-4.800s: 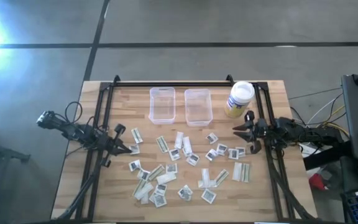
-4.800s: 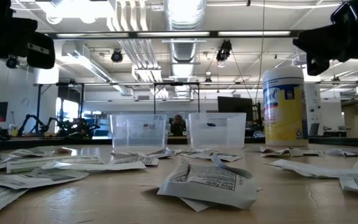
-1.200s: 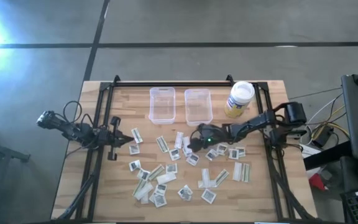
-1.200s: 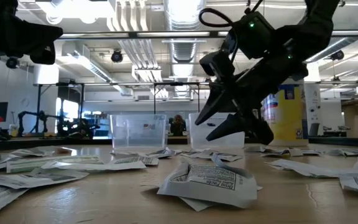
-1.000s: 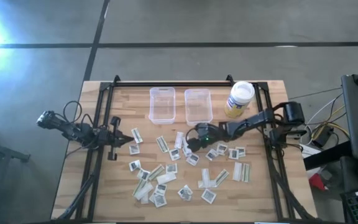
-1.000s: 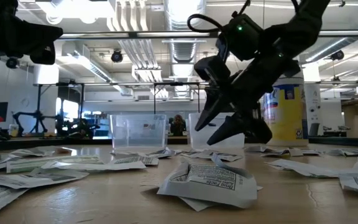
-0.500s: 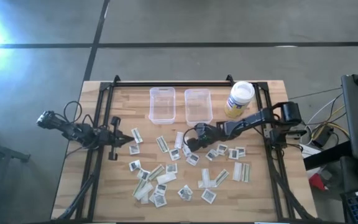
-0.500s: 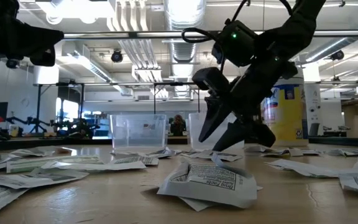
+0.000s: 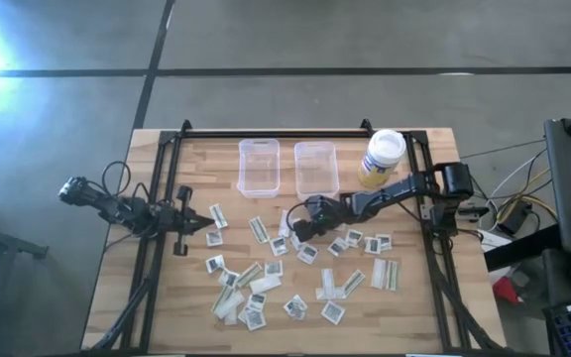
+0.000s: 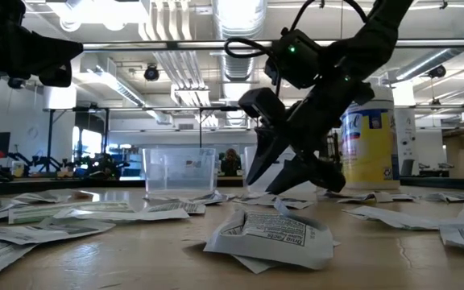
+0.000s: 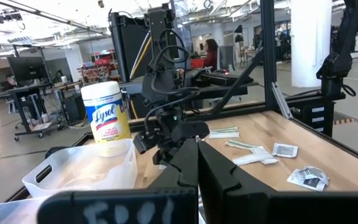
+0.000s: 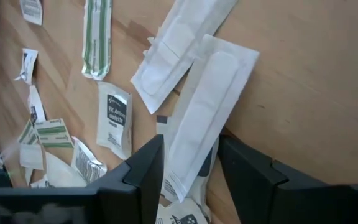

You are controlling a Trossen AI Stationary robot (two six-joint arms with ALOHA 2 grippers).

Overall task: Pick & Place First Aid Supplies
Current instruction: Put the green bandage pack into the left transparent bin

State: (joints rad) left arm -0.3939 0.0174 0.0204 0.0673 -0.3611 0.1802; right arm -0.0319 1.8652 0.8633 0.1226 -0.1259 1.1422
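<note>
Right gripper (image 9: 293, 230) has dropped onto long strip packet (image 12: 204, 118); fingers spread, straddling it; bins at 12 o'clock; left gripper (image 9: 209, 225) clenched, idle; pick imminent.

Two bins (image 9: 286, 167) stand behind the scattered packets (image 9: 295, 266), with the jar (image 9: 382, 157) to their right.

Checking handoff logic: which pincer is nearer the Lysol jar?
Right. The right pincer is over the packets just past the jar; the left pincer waits by the table's left rail.
</note>
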